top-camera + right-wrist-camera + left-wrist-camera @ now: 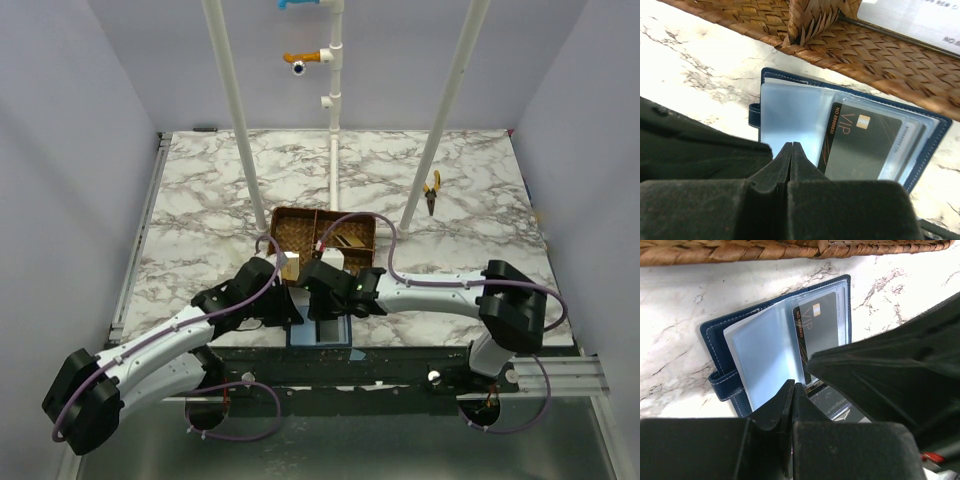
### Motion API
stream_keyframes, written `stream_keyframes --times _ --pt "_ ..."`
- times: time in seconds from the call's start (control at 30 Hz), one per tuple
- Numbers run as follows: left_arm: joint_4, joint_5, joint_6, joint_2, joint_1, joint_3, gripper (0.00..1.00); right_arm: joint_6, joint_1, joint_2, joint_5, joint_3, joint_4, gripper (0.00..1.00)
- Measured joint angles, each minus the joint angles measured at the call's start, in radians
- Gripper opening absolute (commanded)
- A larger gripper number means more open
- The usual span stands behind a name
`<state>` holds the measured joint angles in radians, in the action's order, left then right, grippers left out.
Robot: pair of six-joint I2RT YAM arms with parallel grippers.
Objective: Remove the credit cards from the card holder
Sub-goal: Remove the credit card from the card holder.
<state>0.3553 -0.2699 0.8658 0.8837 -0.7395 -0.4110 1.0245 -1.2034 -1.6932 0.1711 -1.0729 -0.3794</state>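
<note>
The left gripper point(792, 390) and right gripper point(791, 149) are both closed over the open navy card holder point(715, 335), dark VIP card point(820, 327) inside.

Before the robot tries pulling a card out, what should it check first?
1. Card holder lying open: ok.
2. Dark VIP card showing inside: ok.
3. Left gripper open for pinching: not ok, shut.
4. Right gripper open for pinching: not ok, shut.
5. Card loose enough to slide out: cannot tell.
</note>
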Motion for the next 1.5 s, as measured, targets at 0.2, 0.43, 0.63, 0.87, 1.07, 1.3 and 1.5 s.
stream_keyframes --times 0.2,0.43,0.63,0.87,1.07,1.3,1.5 --pt "-0.052 -0.016 0.000 0.056 0.000 0.000 0.00 0.023 0.000 0.090 0.045 0.045 -0.043 0.01" --pt "-0.110 -0.036 0.004 0.114 0.000 0.005 0.03 0.058 0.000 0.160 0.082 0.140 -0.100 0.02" --pt "-0.154 -0.060 0.014 0.161 0.000 0.024 0.07 0.079 0.004 0.209 0.091 0.205 -0.114 0.11" --pt "-0.213 -0.089 0.026 0.210 0.000 0.039 0.15 0.082 0.008 0.211 0.093 0.213 -0.108 0.11" --pt "-0.252 -0.106 0.041 0.233 0.000 0.051 0.18 0.082 0.008 0.198 0.092 0.213 -0.095 0.11" --pt "-0.283 -0.113 0.051 0.248 0.000 0.061 0.20 0.081 0.008 0.166 0.090 0.213 -0.080 0.11" --pt "-0.314 -0.126 0.063 0.263 0.000 0.073 0.21 0.081 0.008 0.147 0.089 0.213 -0.076 0.10"
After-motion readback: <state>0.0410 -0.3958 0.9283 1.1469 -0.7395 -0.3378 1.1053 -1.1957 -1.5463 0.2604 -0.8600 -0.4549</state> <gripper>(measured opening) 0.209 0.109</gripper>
